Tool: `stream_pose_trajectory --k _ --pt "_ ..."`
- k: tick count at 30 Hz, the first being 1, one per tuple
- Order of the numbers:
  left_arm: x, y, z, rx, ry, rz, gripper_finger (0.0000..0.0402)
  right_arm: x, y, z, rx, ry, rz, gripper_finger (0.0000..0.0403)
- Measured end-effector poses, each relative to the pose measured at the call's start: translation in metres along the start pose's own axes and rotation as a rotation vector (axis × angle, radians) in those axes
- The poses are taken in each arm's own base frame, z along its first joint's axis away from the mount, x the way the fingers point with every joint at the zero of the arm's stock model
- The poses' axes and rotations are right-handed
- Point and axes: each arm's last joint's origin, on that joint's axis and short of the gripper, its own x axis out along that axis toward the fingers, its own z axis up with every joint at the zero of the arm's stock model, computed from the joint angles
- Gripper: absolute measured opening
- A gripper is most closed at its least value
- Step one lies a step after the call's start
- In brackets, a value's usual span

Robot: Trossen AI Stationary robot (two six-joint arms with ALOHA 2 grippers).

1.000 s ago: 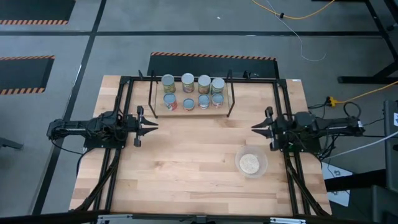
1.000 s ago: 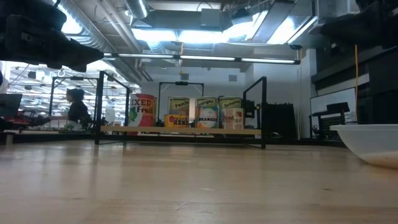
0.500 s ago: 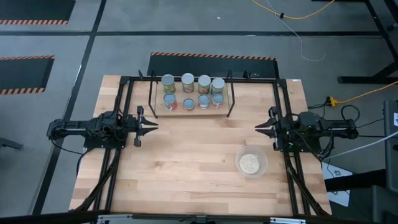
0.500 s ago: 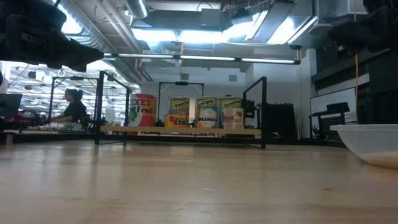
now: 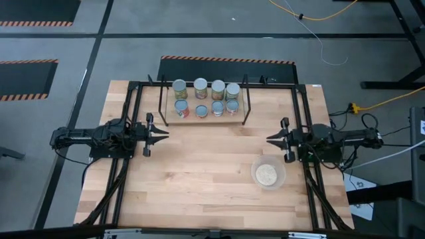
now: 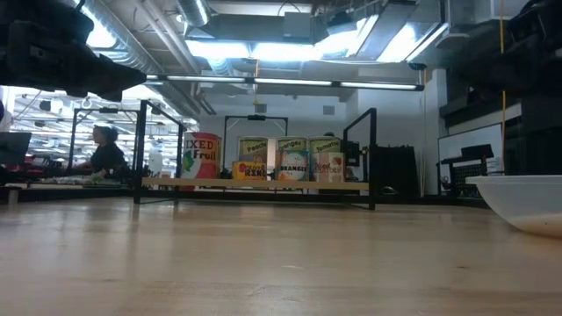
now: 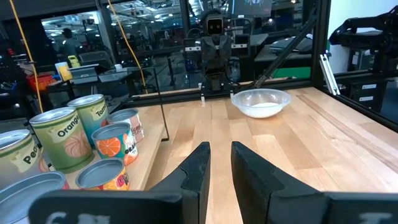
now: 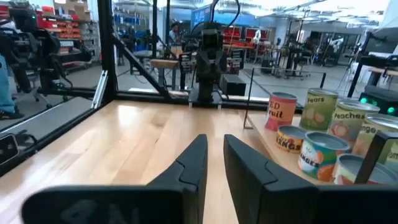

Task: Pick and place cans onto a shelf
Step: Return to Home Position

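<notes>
Several cans [image 5: 201, 98] stand upright in two rows on the shelf [image 5: 161, 106], a black rod rack with a pale board at the table's far middle. They also show in the low view [image 6: 290, 161], the left wrist view [image 7: 68, 140] and the right wrist view [image 8: 320, 134]. My left gripper [image 5: 165, 135] is slightly open and empty above the table, left of centre, pointing right; its fingers show in the left wrist view [image 7: 219, 148]. My right gripper [image 5: 268, 139] is slightly open and empty right of centre, pointing left; it also shows in its own view [image 8: 214, 142].
A clear round bowl [image 5: 267, 174] with beige grains sits on the table near my right gripper, toward the near side. A black tube frame [image 5: 133, 89] edges the wooden table. Bare wood [image 5: 212, 159] lies between the two grippers. A person [image 6: 107, 149] sits in the room beyond.
My right gripper has drawn back a little toward the table's right edge, then come back toward the left and slightly nearer. The cans and the left arm have stayed still.
</notes>
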Motion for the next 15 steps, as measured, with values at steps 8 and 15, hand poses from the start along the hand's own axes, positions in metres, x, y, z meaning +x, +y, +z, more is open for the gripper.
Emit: stream_pose_trajectory --k 8,15 --pt "0.0000 0.0000 0.0000 0.000 0.000 0.000 0.0059 0.0002 -0.0006 -0.0006 -0.023 0.007 -0.004 0.0059" --pt "0.0000 0.0000 0.0000 0.000 0.000 0.000 0.0059 0.0008 -0.0004 -0.0016 0.004 0.019 0.002 0.0059"
